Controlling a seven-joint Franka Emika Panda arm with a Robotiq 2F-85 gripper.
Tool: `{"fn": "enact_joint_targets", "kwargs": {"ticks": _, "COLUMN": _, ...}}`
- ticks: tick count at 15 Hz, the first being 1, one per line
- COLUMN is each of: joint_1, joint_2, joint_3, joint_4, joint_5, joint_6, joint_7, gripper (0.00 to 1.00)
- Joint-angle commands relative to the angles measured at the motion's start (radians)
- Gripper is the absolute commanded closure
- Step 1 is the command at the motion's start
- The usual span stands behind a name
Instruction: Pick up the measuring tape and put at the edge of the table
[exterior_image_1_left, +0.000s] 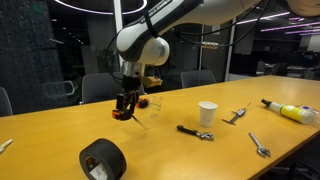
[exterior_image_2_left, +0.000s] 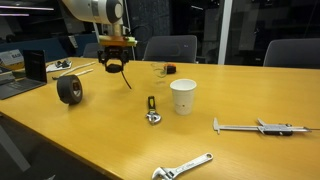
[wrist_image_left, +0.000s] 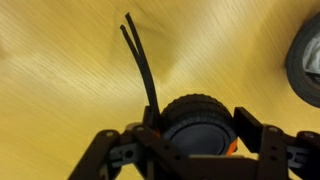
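My gripper (exterior_image_1_left: 124, 104) is shut on the measuring tape (wrist_image_left: 196, 118), a round black case with orange parts, and holds it a little above the yellowish wooden table (exterior_image_1_left: 60, 128). In the wrist view the case sits between the two black fingers (wrist_image_left: 200, 142). Its thin black strap (wrist_image_left: 142, 62) hangs off it, over the wood. The gripper with the tape also shows in an exterior view (exterior_image_2_left: 113, 66), over the far part of the table (exterior_image_2_left: 250, 90).
A large black tape roll (exterior_image_1_left: 102, 160) (exterior_image_2_left: 69, 89) lies near the gripper. A white paper cup (exterior_image_1_left: 207, 113) (exterior_image_2_left: 183, 96), a dark hand tool (exterior_image_2_left: 152, 110), a caliper (exterior_image_2_left: 260, 127), a wrench (exterior_image_2_left: 185, 168) and a yellow bottle (exterior_image_1_left: 290, 112) lie further along. A laptop (exterior_image_2_left: 25, 75) stands at one end.
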Motion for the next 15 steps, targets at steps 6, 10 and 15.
{"fn": "enact_joint_targets", "kwargs": {"ticks": 6, "joint_1": 0.139, "joint_2": -0.121, "joint_3": 0.014, "joint_4": 0.021, "joint_5": -0.071, "joint_6": -0.081, "joint_7": 0.255, "gripper": 0.45}}
{"fn": "enact_joint_targets", "kwargs": {"ticks": 10, "joint_1": 0.175, "joint_2": -0.191, "joint_3": 0.034, "joint_4": -0.003, "joint_5": -0.088, "joint_6": -0.165, "joint_7": 0.31, "gripper": 0.45}}
{"fn": "enact_joint_targets", "kwargs": {"ticks": 15, "joint_1": 0.188, "joint_2": -0.296, "joint_3": 0.056, "joint_4": -0.074, "joint_5": -0.086, "joint_6": -0.274, "joint_7": 0.344, "gripper": 0.45}}
